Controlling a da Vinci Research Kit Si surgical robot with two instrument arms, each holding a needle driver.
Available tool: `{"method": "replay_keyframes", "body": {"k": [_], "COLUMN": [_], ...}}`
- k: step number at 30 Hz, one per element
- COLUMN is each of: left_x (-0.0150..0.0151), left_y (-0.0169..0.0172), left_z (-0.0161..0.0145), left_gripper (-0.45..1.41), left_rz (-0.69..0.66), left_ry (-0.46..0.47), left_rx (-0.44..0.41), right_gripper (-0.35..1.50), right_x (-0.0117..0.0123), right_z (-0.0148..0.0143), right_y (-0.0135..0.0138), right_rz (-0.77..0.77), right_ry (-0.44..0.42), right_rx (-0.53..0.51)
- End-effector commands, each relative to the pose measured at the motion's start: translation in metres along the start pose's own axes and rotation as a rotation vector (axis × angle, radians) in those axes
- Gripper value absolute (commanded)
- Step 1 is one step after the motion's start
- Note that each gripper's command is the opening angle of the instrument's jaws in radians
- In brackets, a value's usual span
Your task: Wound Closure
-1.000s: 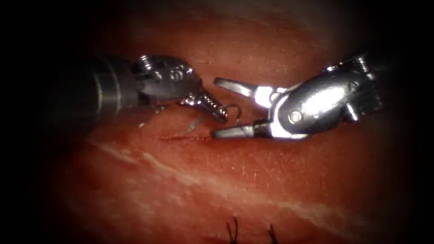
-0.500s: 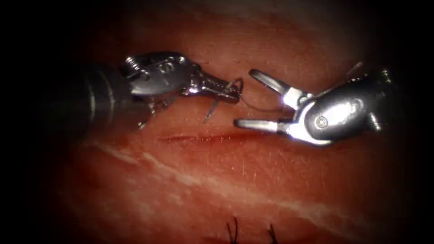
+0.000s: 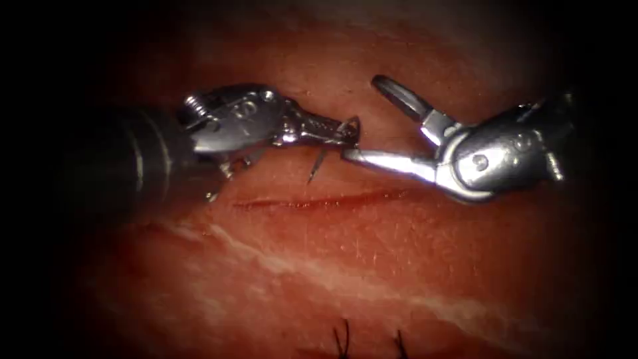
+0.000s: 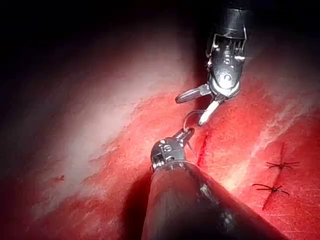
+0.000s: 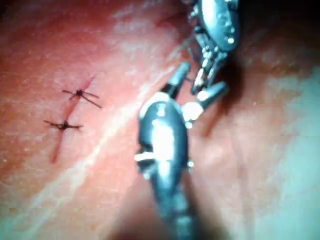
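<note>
Steel needle [image 3: 332, 143] is sitting clamped in the left tool [image 3: 332, 131], whose jaws are closed on it near the upper part of its curve, with the point hanging down toward the cut [image 3: 319, 201] and clear of the tissue [image 3: 345, 266], not in it. Right tool [image 3: 372, 126] is holding nothing, jaws spread wide, lower jaw tip reaching in just beside the left tool's tip at frame centre, upper jaw pointing up toward the upper middle of the frame. Compared with the earlier pictures the right tool has drawn back to the right and opened its jaws wider and the left tool has lifted away from the cut. Judging the step as a needle pass between tools: doing it well is meaning a grip on the needle body, away from the point, and the left tool keeping hold until the right has closed firmly. Thread [image 4: 187, 117] is looping thinly between the two tools in the left wrist view. Needle is lying just above the cut, toward its middle, touching only the left jaws. Finished stitches [image 4: 272, 189] are sitting well apart from both tools, at the lower edge of the endoscope frame
</note>
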Motion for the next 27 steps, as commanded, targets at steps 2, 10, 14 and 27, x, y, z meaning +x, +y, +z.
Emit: {"method": "replay_keyframes", "body": {"k": [2, 10, 14, 27], "left_x": [-0.0005, -0.0005, -0.0005, 0.0], "left_y": [0.0, 0.0002, 0.0002, 0.0006], "left_z": [0.0008, 0.0008, 0.0008, 0.0006], "left_gripper": [-0.45, -0.45, -0.45, -0.45], "left_rz": [0.004, 0.007, 0.007, 0.002], "left_ry": [0.002, 0.002, 0.002, 0.008], "left_rx": [-0.003, 0.006, 0.008, 0.011], "right_gripper": [0.42, 0.22, 0.12, -0.35], "right_x": [-0.0009, -0.0008, -0.0008, -0.0012], "right_z": [0.0004, 0.0018, 0.0023, 0.0012], "right_y": [-0.001, -0.0014, -0.0016, -0.0015], "right_rz": [0.002, -0.01, -0.053, -0.183], "right_ry": [0.001, -0.002, -0.01, -0.02], "right_rx": [-0.001, -0.016, -0.013, 0.007]}}
